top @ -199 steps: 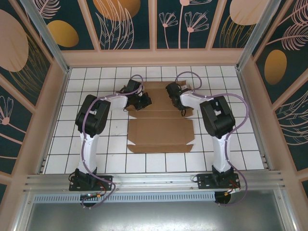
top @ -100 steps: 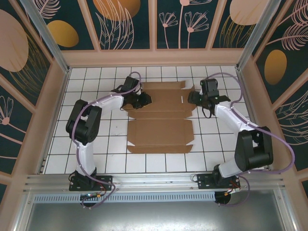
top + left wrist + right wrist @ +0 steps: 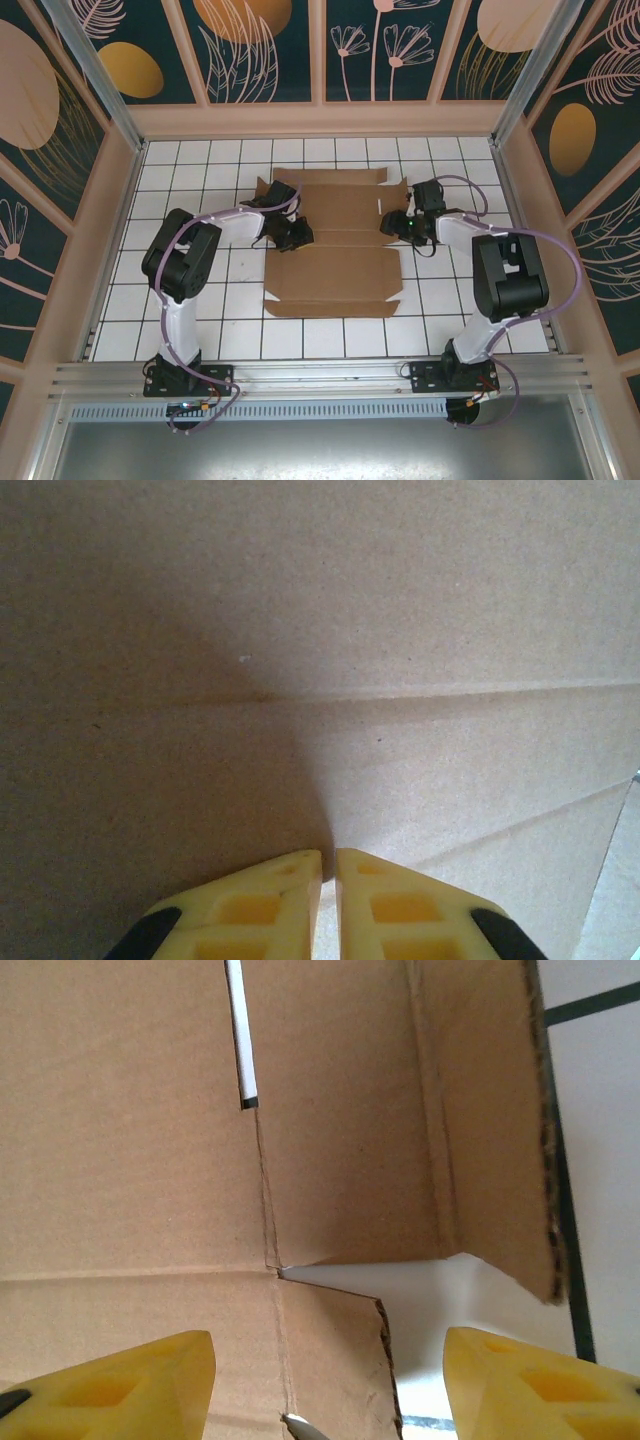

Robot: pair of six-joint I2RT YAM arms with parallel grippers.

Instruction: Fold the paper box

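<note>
My claws flank the box [image 3: 335, 255].
Above: box flat on tiles [image 3: 180, 180], my left claw [image 3: 297, 235] at its left edge, right claw [image 3: 393, 226] at its right. Left wrist: clenched, tips against cardboard. Right wrist: spread wide, empty, beside a raised flap [image 3: 490, 1140].

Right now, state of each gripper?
Left gripper: closed, tips against the flat brown cardboard paper box, nothing visibly held.
Right gripper: open, over that box's right edge, holding nothing.
</note>
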